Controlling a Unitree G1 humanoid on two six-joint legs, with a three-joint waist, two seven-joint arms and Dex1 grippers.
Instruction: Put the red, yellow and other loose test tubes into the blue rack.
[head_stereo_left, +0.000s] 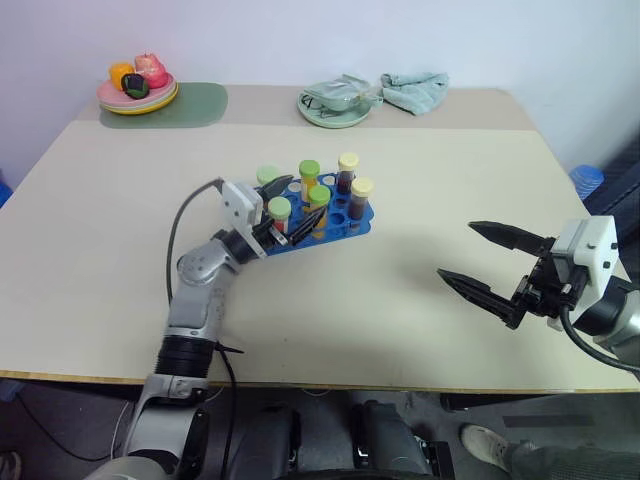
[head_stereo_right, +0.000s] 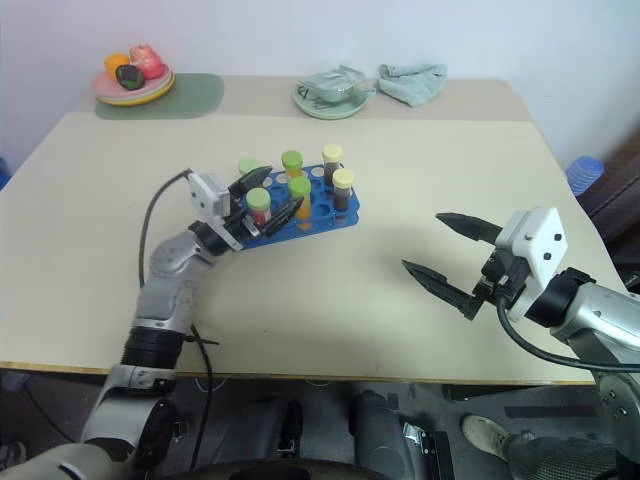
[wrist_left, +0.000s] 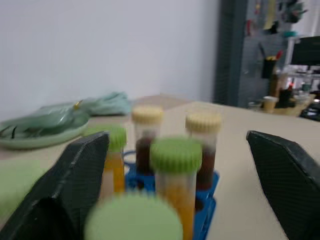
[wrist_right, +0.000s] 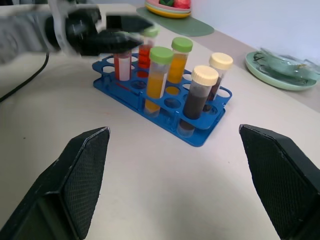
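Partly hidden: blue rack (head_stereo_left: 352, 214) behind open left gripper (head_stereo_left: 290, 207).

Beige table (head_stereo_left: 400, 300); on it blue rack (head_stereo_left: 345, 222), green mat (head_stereo_left: 200, 102), green dish (head_stereo_left: 335, 112), crumpled cloth (head_stereo_left: 415, 92)

The left arm is stretched forward and a bit inward, with its pincer (head_stereo_left: 283, 212) held right at the near-left end of the blue rack (head_stereo_left: 345, 222). Its two black fingers are spread apart on either side of a tube there, nothing squeezed. The right arm is bent and kept well off to the right of the rack, its pincer (head_stereo_left: 480, 262) pointed back toward it, fingers splayed wide and empty.
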